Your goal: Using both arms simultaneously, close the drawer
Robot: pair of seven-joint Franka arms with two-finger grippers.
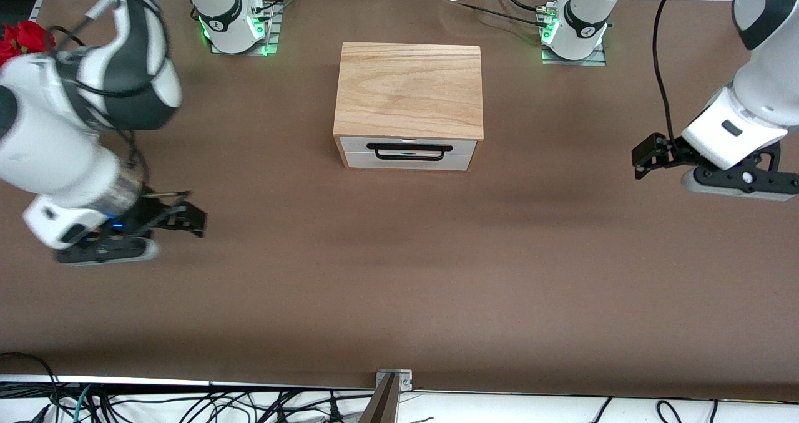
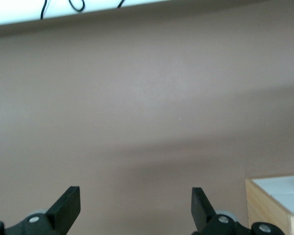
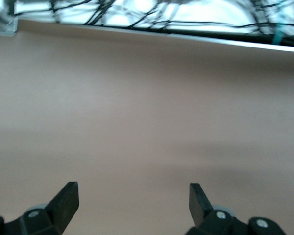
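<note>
The drawer [image 1: 409, 149] looks nearly shut, seemingly light and stiff; push its white front. Left gripper [image 1: 649, 155] at three o'clock, right gripper [image 1: 187, 217] at eight, both spread, empty.

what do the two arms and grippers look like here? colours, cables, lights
Both arms: glossy white shells, dark grey round joints, black cables. Bases glow green. Left gripper and right gripper are black, two-fingered, on white wrist blocks; a blue light shows at the right wrist.

brown table [image 1: 399, 273] w/ even light, faint shadows; white ledge [image 1: 187, 404] along its near edge, black cables [image 1: 249, 407] tangled on it.
</note>
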